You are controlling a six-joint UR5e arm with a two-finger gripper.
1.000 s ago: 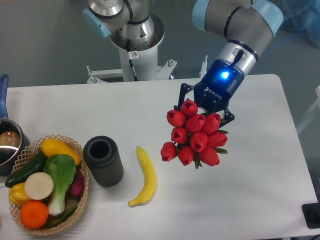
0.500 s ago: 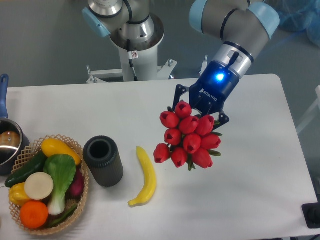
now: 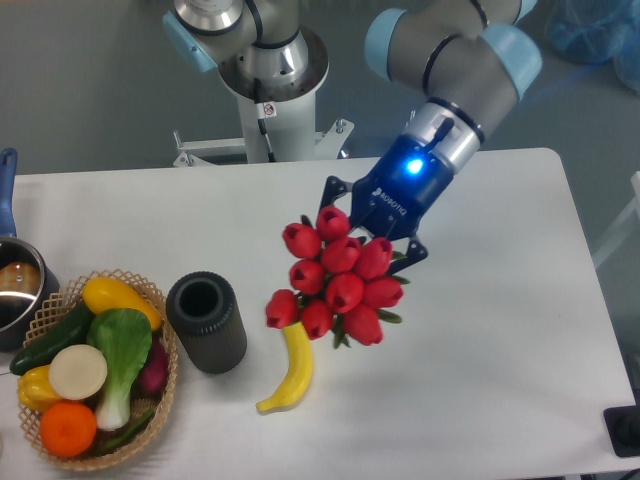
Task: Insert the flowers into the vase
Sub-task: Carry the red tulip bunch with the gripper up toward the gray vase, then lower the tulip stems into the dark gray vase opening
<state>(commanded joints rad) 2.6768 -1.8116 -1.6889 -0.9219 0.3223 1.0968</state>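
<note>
The flowers point(image 3: 335, 280), a tight bunch of glossy red tulip buds with small green leaves, hang above the table with my gripper point(image 3: 368, 224) shut on their stems, which the buds hide. The bunch hovers over the top end of a yellow banana point(image 3: 290, 365). The vase point(image 3: 206, 322), a dark ribbed cylinder with an open round mouth, stands upright on the table to the lower left of the bunch, apart from it.
A wicker basket point(image 3: 150, 415) full of toy vegetables and fruit touches the vase's left side. A pot with a blue handle point(image 3: 12, 285) sits at the left edge. The white table point(image 3: 500, 330) ends near the right of the frame.
My gripper has carried the flowers left and slightly down, from right of the banana to over its top end, closer to the vase.
</note>
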